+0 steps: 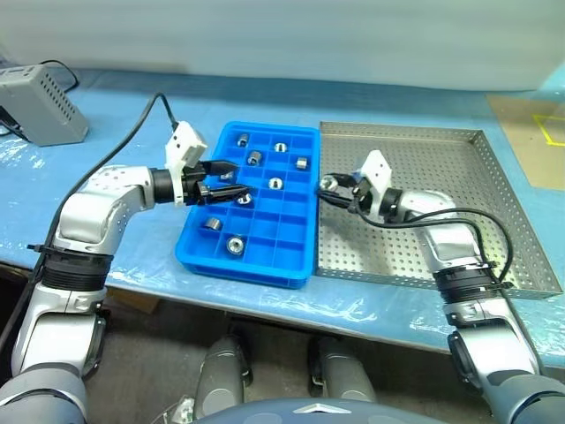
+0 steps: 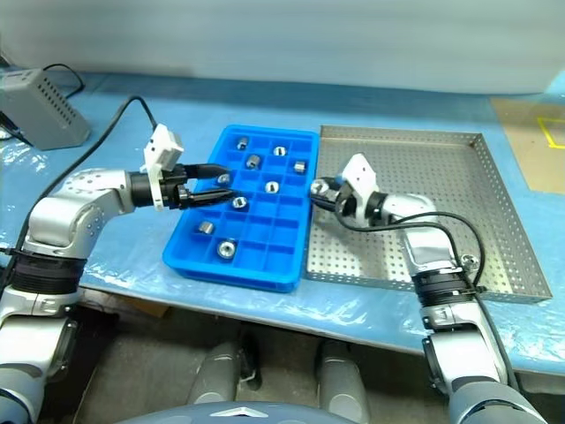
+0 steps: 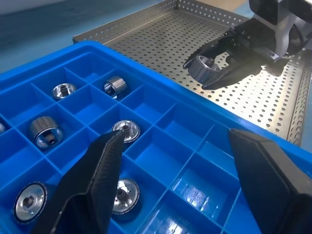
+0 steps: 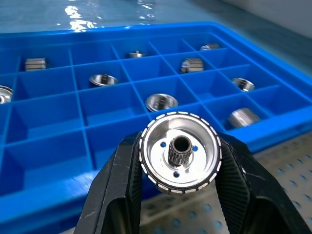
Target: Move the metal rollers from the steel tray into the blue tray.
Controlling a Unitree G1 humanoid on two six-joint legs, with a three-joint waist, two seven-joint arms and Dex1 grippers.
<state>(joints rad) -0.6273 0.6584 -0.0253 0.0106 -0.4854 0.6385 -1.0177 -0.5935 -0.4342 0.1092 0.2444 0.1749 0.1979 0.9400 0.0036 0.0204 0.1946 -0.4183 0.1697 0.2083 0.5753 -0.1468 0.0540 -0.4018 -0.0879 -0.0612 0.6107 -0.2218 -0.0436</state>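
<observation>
Both head views look forward and down from above at the same surface (image 1: 132, 124), sharing the blue tray (image 1: 291, 265) and steel tray (image 1: 494, 177). Each wrist view looks close along its own hand: the left hand (image 3: 175, 161) faces the right hand (image 3: 214, 73); the right hand (image 4: 180, 156) faces the blue tray.

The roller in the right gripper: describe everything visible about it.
The metal roller is a short, shiny silver cylinder with a ribbed outer rim, a dished face with small holes and a hollow splined hub at its centre. The right gripper is shut on it, one black finger pressing each side of the rim. It is held clear of any surface, over the steel tray beside the right edge of the blue tray.
</observation>
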